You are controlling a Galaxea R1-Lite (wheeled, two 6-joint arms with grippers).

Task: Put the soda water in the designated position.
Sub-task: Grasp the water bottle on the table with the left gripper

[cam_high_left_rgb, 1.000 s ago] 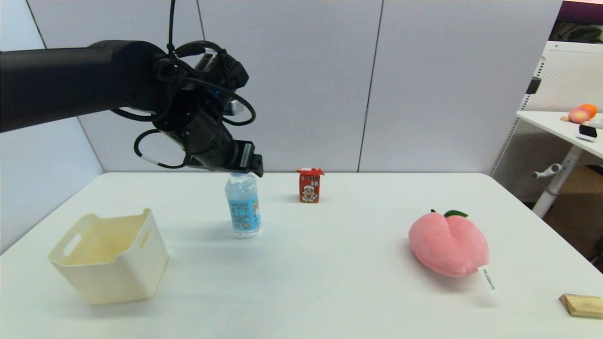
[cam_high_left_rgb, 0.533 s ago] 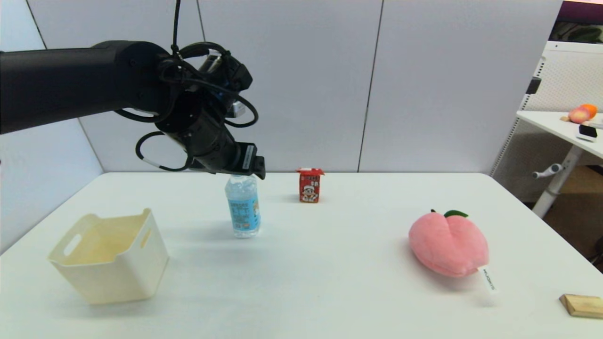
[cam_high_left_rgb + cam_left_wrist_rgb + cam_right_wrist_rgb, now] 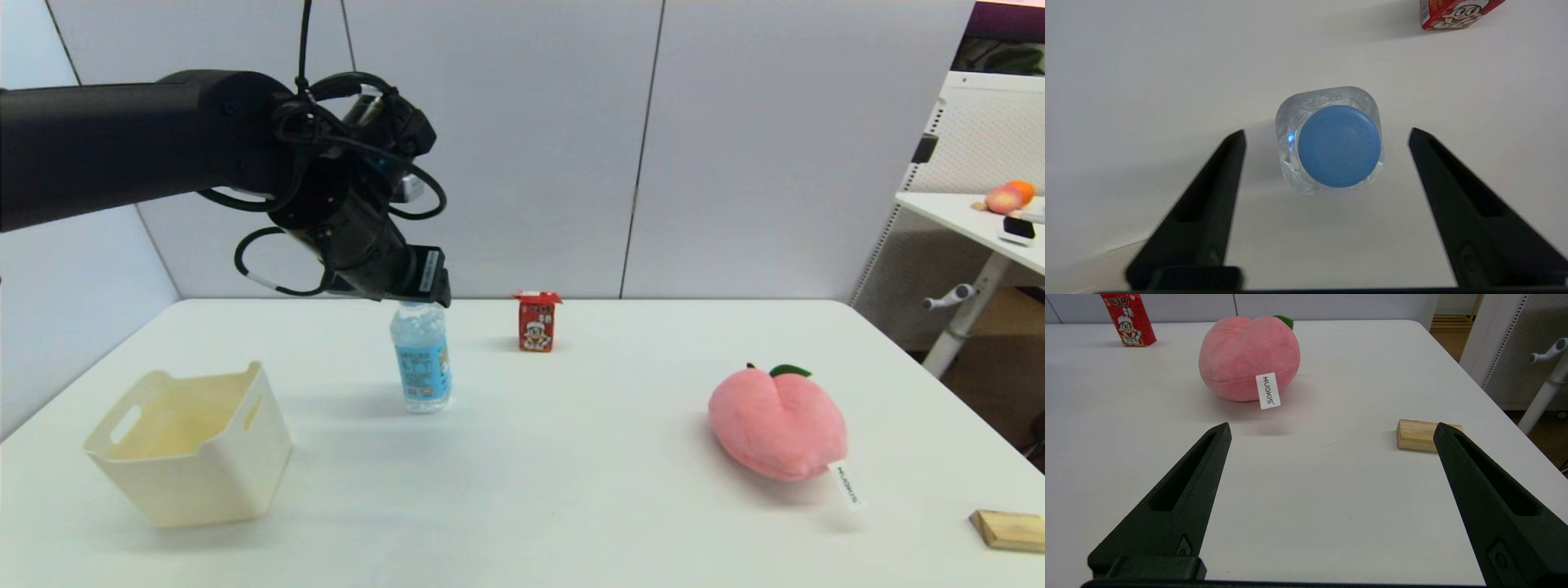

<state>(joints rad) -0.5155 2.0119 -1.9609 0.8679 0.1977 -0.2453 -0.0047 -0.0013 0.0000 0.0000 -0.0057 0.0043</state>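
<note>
I'm looking into what seems an office or lab test room. Plain grey partition panels (image 3: 522, 147) close off the back of my white table (image 3: 571, 490). To the right stands a height-adjustable desk (image 3: 971, 220) with a crank handle (image 3: 947, 298), and behind it a white perforated panel (image 3: 992, 131). The floor there looks brown (image 3: 992, 359).

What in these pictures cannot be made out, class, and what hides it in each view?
- Soda water cap: head view, hidden behind the left gripper.
- Its label: left wrist view, seen from straight above.
- Red carton: left wrist view, cut off by the edge.
- Wooden block: right wrist view, partly behind one of the right gripper's fingers.
</note>
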